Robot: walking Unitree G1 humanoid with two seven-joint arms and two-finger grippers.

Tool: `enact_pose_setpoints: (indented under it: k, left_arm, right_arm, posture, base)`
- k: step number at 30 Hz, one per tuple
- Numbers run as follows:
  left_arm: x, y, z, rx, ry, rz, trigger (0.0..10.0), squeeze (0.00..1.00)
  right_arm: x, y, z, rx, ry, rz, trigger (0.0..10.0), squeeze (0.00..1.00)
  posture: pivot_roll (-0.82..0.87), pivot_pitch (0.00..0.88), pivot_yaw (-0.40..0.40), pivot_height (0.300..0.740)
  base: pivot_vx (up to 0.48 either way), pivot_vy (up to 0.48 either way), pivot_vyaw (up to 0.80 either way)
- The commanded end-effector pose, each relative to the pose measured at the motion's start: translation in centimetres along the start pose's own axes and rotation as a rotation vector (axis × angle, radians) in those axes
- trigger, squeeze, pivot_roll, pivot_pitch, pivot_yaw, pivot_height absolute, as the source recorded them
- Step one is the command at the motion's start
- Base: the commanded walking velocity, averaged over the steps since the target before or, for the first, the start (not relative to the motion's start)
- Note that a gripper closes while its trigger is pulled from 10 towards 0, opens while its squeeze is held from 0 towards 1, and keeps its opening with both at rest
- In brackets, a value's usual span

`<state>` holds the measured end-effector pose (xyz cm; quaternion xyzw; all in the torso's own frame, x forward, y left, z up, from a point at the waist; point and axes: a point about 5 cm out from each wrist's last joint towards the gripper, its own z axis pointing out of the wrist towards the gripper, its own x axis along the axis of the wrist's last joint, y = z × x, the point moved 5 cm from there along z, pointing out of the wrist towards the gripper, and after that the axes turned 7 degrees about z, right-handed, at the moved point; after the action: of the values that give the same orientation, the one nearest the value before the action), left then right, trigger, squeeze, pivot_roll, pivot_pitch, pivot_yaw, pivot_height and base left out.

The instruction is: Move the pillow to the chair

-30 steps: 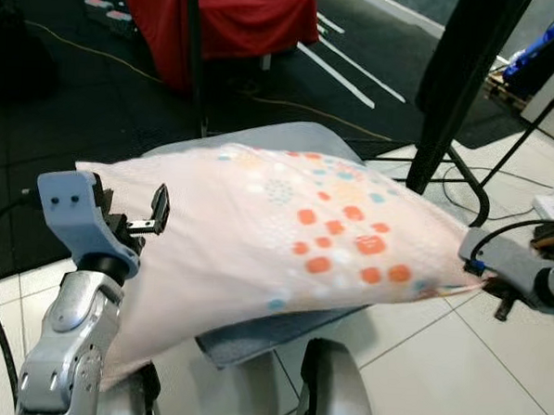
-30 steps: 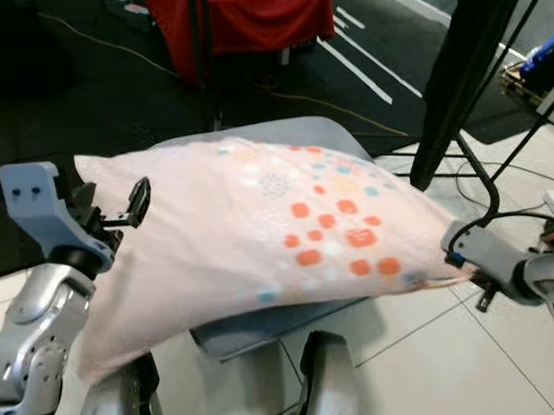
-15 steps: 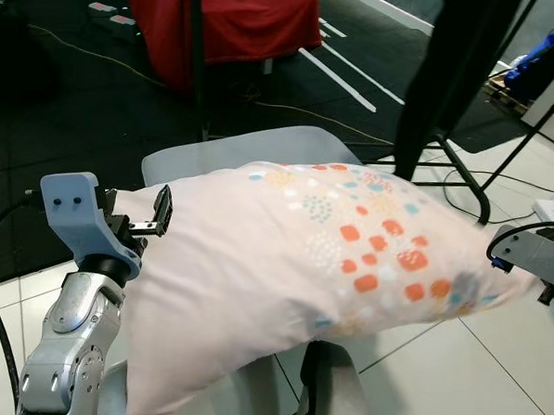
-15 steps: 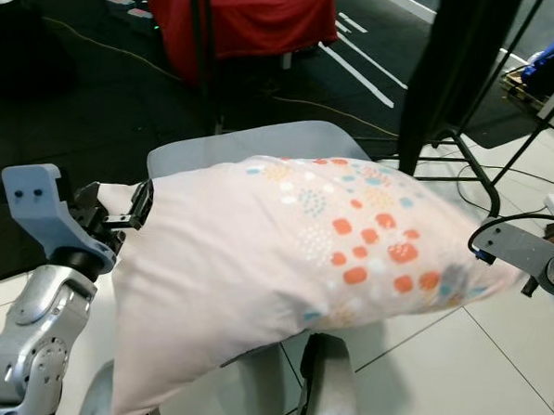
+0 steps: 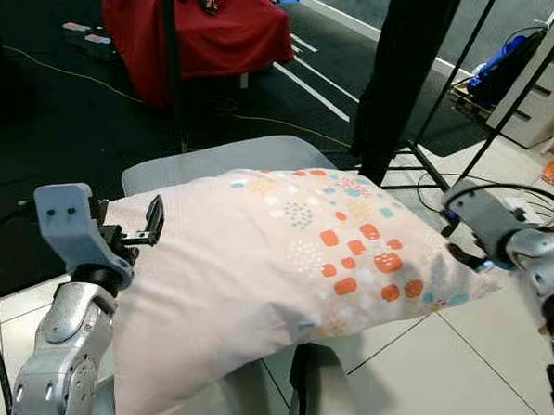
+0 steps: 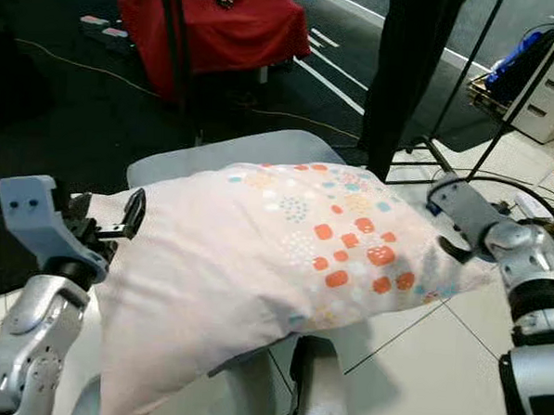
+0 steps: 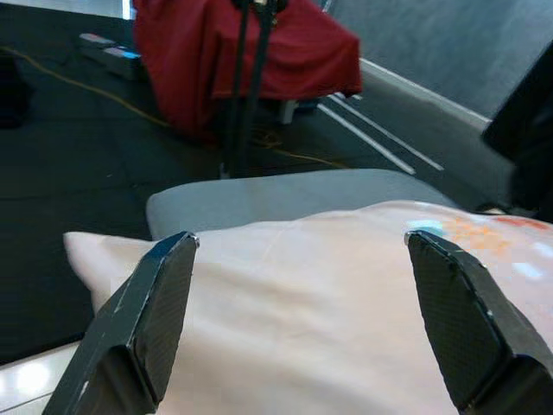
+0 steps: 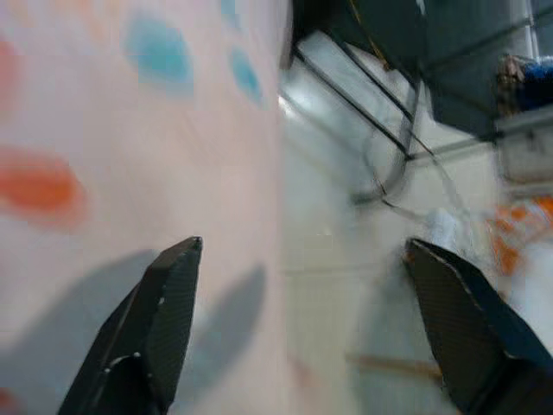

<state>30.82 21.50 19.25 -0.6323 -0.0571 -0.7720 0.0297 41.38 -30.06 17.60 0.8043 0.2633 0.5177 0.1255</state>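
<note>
Beside the soft pink pillow with orange and blue squares [image 5: 293,264], the left gripper [image 7: 302,298] has its fingers spread wide, holding nothing. At the pillow's other end, the right gripper [image 8: 302,333] is spread too. The pillow lies on the grey padded chair [image 5: 214,162].
</note>
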Motion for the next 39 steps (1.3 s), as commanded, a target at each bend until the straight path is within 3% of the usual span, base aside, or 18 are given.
enact_pose_setpoints:
  k: [1, 3, 5, 6, 7, 10, 12, 13, 16, 18, 19, 22, 27, 28, 29, 32, 34, 39]
  left_arm:
    - [-0.6, -1.1, -0.3, 0.037, -0.022, 0.031, 10.0, 0.0]
    - [-0.8, -1.5, -0.4, 0.051, -0.028, 0.036, 10.0, 0.0]
    - [-1.1, -2.2, -0.6, 0.075, -0.04, 0.05, 10.0, 0.0]
    - [-1.1, -2.2, -0.6, 0.075, -0.04, 0.05, 10.0, 0.0]
    - [-1.2, -2.4, -0.7, 0.083, -0.044, 0.057, 10.0, 0.0]
    - [-1.3, -2.7, -0.8, 0.091, -0.051, 0.064, 10.0, 0.0]
    - [-2.0, -3.6, -1.2, 0.129, -0.084, 0.099, 10.0, 0.0]
    - [-2.0, -3.6, -1.2, 0.129, -0.084, 0.099, 10.0, 0.0]
    - [-2.8, -4.7, -1.8, 0.171, -0.126, 0.138, 10.0, 0.0]
    - [-3.5, -5.3, -2.2, 0.191, -0.154, 0.155, 10.0, 0.0]
    - [-3.5, -5.3, -2.2, 0.191, -0.154, 0.155, 10.0, 0.0]
    - [-3.8, -5.5, -2.7, 0.202, -0.167, 0.162, 10.0, 0.0]
    - [-3.8, -5.5, -2.7, 0.205, -0.164, 0.161, 10.0, 0.0]
    - [-3.6, -5.6, -2.7, 0.206, -0.159, 0.159, 10.0, 0.0]
    - [-3.5, -5.6, -2.6, 0.206, -0.152, 0.157, 10.0, 0.0]
    - [-3.4, -5.6, -2.5, 0.206, -0.147, 0.156, 10.0, 0.0]
    - [-3.2, -5.5, -2.4, 0.206, -0.137, 0.153, 10.0, 0.0]
    - [-3.0, -5.3, -2.3, 0.207, -0.127, 0.15, 10.0, 0.0]
  right_arm:
    - [2.5, -1.2, 0.1, 0.09, 0.124, 0.069, 10.0, 1.0]
    - [3.6, -2.5, 0.2, 0.168, 0.175, 0.102, 10.0, 1.0]
    - [4.6, -6.5, -0.2, 0.396, 0.232, 0.093, 10.0, 1.0]
    - [4.6, -6.5, -0.2, 0.396, 0.232, 0.093, 10.0, 1.0]
    - [4.6, -8.3, -0.7, 0.499, 0.238, 0.066, 10.0, 1.0]
    - [4.2, -9.9, -1.2, 0.592, 0.235, 0.036, 10.0, 1.0]
    - [2.6, -13.0, -2.8, 0.777, 0.178, -0.051, 10.0, 1.0]
    - [2.6, -13.0, -2.8, 0.777, 0.178, -0.051, 10.0, 1.0]
    - [0.5, -15.7, -4.7, 0.952, 0.097, -0.145, 10.0, 1.0]
    - [-2.5, -17.1, -6.0, 1.044, -0.005, -0.289, 10.0, 1.0]
    - [-2.5, -17.1, -6.0, 1.044, -0.005, -0.289, 10.0, 1.0]
    - [-4.8, -16.7, -3.7, 0.872, -0.065, -0.479, 10.0, 1.0]
    - [-4.7, -16.1, -2.5, 0.76, -0.059, -0.547, 10.0, 1.0]
    - [-4.4, -15.4, -1.4, 0.661, -0.049, -0.604, 10.0, 1.0]
    - [-4.1, -14.6, -0.3, 0.537, -0.038, -0.73, 10.0, 0.88]
    - [-3.8, -14.1, 0.3, 0.46, -0.022, -0.819, 10.0, 0.88]
    - [-3.5, -14.1, 1.1, 0.347, 0.024, -0.966, 10.0, 0.0]
    - [-3.5, -14.7, 1.8, 0.248, 0.072, -1.002, 10.0, 0.0]
  posture:
    - [-0.11, 0.085, -0.104, 0.395]
    - [-0.11, 0.085, -0.104, 0.395]
    - [-0.11, 0.092, -0.108, 0.395]
    - [-0.11, 0.092, -0.108, 0.395]
    - [-0.11, 0.094, -0.109, 0.395]
    - [-0.11, 0.094, -0.109, 0.395]
    - [-0.11, 0.099, -0.111, 0.395]
    - [-0.11, 0.099, -0.111, 0.395]
    - [-0.12, 0.107, -0.111, 0.395]
    - [-0.12, 0.107, -0.111, 0.395]
    - [-0.12, 0.107, -0.111, 0.395]
    - [-0.12, 0.115, -0.115, 0.395]
    - [-0.12, 0.116, -0.116, 0.395]
    - [-0.12, 0.12, -0.117, 0.395]
    - [-0.12, 0.121, -0.116, 0.395]
    - [-0.12, 0.121, -0.116, 0.395]
    - [-0.13, 0.118, -0.127, 0.395]
    - [-0.12, 0.116, -0.134, 0.395]
  base:
    - [0.0, 0.0, 0.0]
    - [0.0, 0.0, 0.0]
    - [0.0, 0.0, 0.0]
    - [0.0, 0.0, 0.0]
    - [0.0, 0.0, 0.0]
    - [0.0, 0.0, 0.0]
    - [0.0, 0.0, 0.0]
    - [0.0, 0.0, 0.0]
    - [0.0, 0.0, 0.0]
    - [0.0, 0.0, 0.0]
    - [0.0, 0.0, 0.0]
    - [0.0, 0.0, 0.0]
    - [0.0, 0.0, 0.0]
    - [0.0, 0.0, 0.0]
    - [0.0, 0.0, 0.0]
    - [0.0, 0.0, 0.0]
    - [0.0, 0.0, 0.0]
    - [0.0, 0.0, 0.0]
